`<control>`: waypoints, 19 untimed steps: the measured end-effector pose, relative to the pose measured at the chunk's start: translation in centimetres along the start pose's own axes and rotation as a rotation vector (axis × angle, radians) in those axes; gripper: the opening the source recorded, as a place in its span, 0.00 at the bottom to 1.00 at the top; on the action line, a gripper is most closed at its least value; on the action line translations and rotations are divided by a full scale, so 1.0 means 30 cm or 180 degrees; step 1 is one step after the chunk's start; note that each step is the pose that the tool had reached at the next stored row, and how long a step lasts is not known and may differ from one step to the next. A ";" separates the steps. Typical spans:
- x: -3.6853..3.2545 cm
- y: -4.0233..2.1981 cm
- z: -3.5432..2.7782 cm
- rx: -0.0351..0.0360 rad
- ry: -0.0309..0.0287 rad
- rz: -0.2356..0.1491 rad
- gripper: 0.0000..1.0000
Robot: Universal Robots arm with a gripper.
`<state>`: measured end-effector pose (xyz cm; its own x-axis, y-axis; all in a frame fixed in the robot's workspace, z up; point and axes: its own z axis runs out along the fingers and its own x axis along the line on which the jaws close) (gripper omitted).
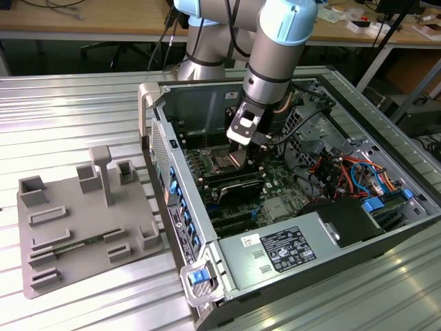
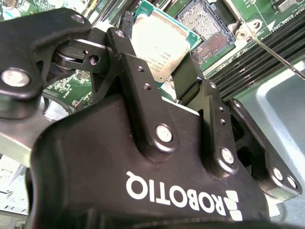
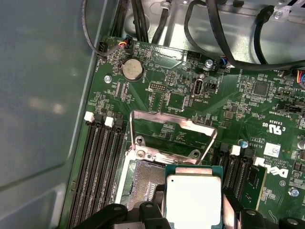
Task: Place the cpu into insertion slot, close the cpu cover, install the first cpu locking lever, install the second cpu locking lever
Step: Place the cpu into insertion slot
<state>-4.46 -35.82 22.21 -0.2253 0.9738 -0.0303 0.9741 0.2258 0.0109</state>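
My gripper is shut on the cpu, a small square chip with a silvery top and green edge, pinched by its sides between the two black fingers. In the first wrist view the cpu hangs just above the insertion slot, covering part of it; the slot's pin field shows beside the chip. The cpu cover, a thin silvery frame, stands tilted up and open at the slot's far edge. In the exterior view the insertion slot lies right under the gripper on the green motherboard.
Long black memory slots flank the slot on both sides. A thin wire lever runs past the socket. Black cables hang near the case wall. A grey fixture plate lies on the table at the exterior view's left.
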 end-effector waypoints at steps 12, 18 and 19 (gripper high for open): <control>0.000 0.000 0.001 0.0003 -0.0001 0.0099 0.55; 0.000 0.000 0.001 0.0004 -0.0002 0.0124 0.55; 0.000 0.000 0.001 0.0004 -0.0001 0.0126 0.55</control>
<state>-4.46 -35.82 22.17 -0.1865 0.9820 -0.0303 0.9823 0.1869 0.0110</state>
